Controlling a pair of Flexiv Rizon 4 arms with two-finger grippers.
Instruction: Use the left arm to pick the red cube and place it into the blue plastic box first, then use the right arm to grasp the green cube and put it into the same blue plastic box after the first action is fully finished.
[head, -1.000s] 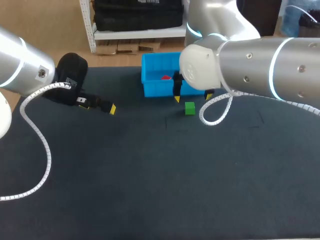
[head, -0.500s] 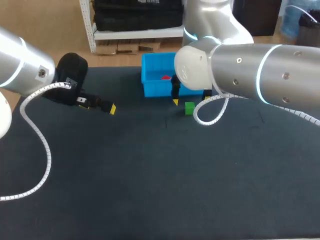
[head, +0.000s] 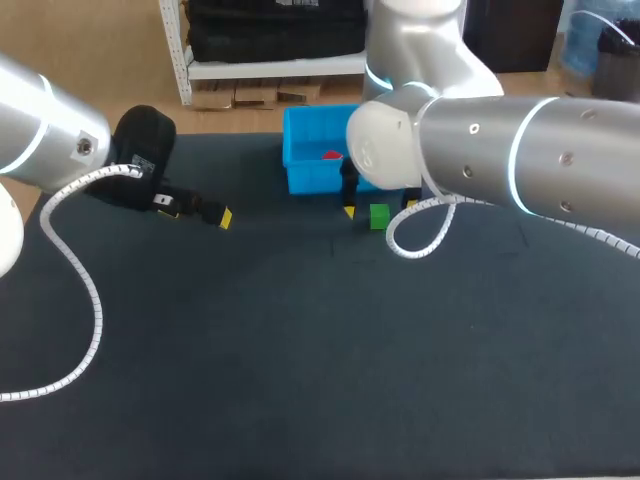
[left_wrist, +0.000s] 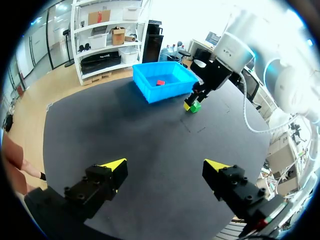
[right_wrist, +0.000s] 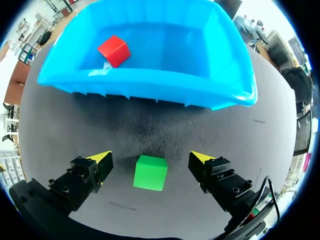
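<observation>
The red cube (head: 331, 155) (right_wrist: 114, 51) lies inside the blue plastic box (head: 305, 178) (right_wrist: 150, 84) at the back of the table. In front of that box the green cube (head: 379, 216) (right_wrist: 150, 173) sits on the dark mat. My right gripper (head: 380, 208) (right_wrist: 150, 156) hangs open over it, one yellow tip on each side, neither touching. My left gripper (head: 195, 210) (left_wrist: 165, 165) is open and empty, low over the mat at the left, well away from the box (left_wrist: 150, 92) and green cube (left_wrist: 195, 106).
The dark mat (head: 300, 350) covers the table. A white coiled cable (head: 80, 300) trails from my left arm across the left side, and another loops under my right arm (head: 415, 235) beside the green cube.
My right arm has shifted left and down, bringing its open fingers from beside the box front to either side of the green cube. The left arm has not moved.
</observation>
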